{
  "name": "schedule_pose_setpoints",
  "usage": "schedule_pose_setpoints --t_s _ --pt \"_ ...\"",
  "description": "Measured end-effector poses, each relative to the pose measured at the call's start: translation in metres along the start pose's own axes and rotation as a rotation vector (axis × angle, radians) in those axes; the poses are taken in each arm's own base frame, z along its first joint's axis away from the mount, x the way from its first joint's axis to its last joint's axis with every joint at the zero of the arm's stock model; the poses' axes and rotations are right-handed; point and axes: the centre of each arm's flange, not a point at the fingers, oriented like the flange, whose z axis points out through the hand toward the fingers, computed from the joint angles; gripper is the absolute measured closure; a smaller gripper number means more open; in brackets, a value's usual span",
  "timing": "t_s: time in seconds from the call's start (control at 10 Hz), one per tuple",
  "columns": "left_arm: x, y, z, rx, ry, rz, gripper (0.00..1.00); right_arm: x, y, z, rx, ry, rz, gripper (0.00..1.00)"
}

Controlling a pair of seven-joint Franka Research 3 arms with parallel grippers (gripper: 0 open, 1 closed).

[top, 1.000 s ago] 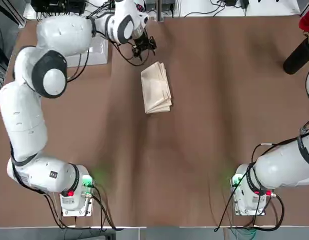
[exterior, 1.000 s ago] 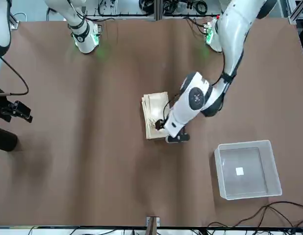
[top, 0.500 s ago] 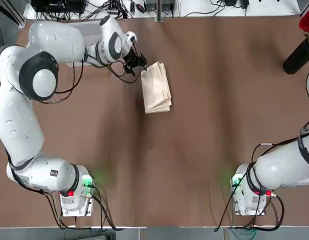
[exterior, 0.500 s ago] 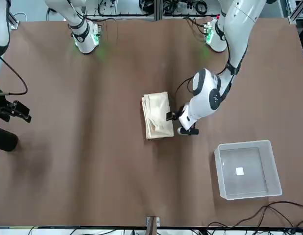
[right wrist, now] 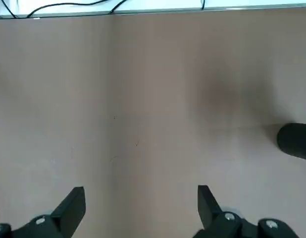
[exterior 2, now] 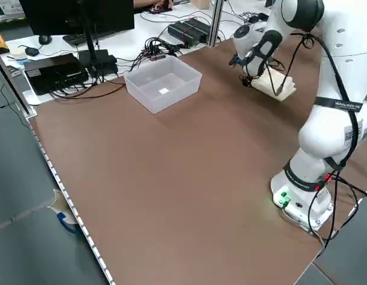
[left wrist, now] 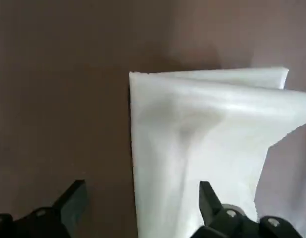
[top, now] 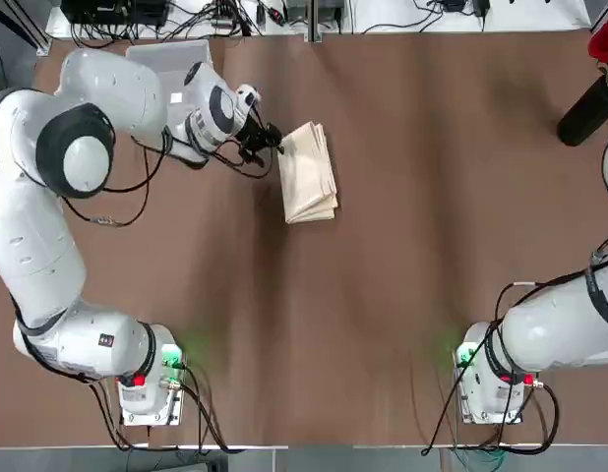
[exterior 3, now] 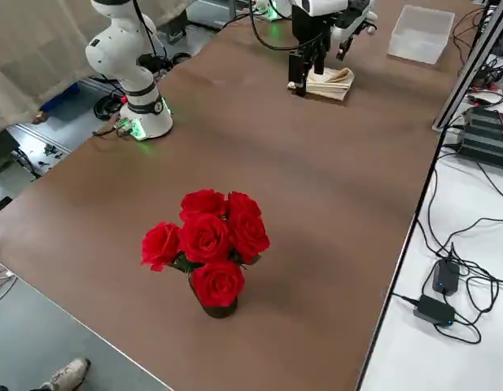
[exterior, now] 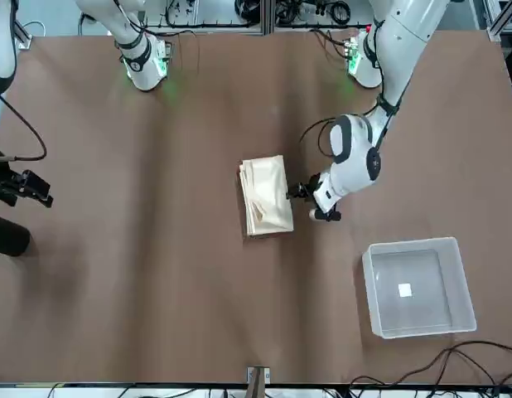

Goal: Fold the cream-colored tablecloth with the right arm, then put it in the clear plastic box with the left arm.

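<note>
The cream-colored tablecloth (top: pixel 309 175) (exterior: pixel 268 197) (left wrist: pixel 207 148) lies folded into a thick rectangle on the brown table, towards its far side. My left gripper (top: pixel 268 141) (exterior: pixel 310 203) (left wrist: pixel 141 191) is open, low at the cloth's left edge near a far corner, and holds nothing. The clear plastic box (exterior: pixel 368 286) (exterior 2: pixel 154 101) stands farther to the left at the back, with a small white label inside; the left arm partly covers it in the top view. Far out at the right side my right gripper (exterior: pixel 24 186) (right wrist: pixel 141 193) is open over bare table.
A dark vase of red roses (exterior 3: pixel 207 244) (top: pixel 589 108) stands at the far right of the table, close to the right gripper. Cables and power units lie along the far edge (top: pixel 314 15). Both arm bases (top: pixel 147 379) sit at the near edge.
The left arm swung from beyond the cloth's far end back and left, bringing its gripper down beside the cloth's left edge. The cloth, box and right arm have not moved.
</note>
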Motion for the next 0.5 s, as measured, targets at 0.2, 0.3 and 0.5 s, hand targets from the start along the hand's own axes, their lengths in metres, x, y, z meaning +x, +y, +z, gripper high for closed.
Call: schedule_pose_setpoints --t_s 0.2,0.3,0.5 --pt "-0.003 -0.013 0.017 -0.041 0.030 -0.035 0.00 -0.001 0.000 -0.003 0.000 0.005 0.000 0.00" --pt "-0.006 -0.017 0.028 -0.047 0.037 -0.050 0.00 -0.001 0.000 -0.004 0.001 0.006 0.000 0.00" --pt "-0.002 -0.014 0.043 -0.056 0.051 -0.062 0.00 -0.003 0.001 -0.007 0.001 0.011 0.002 0.00"
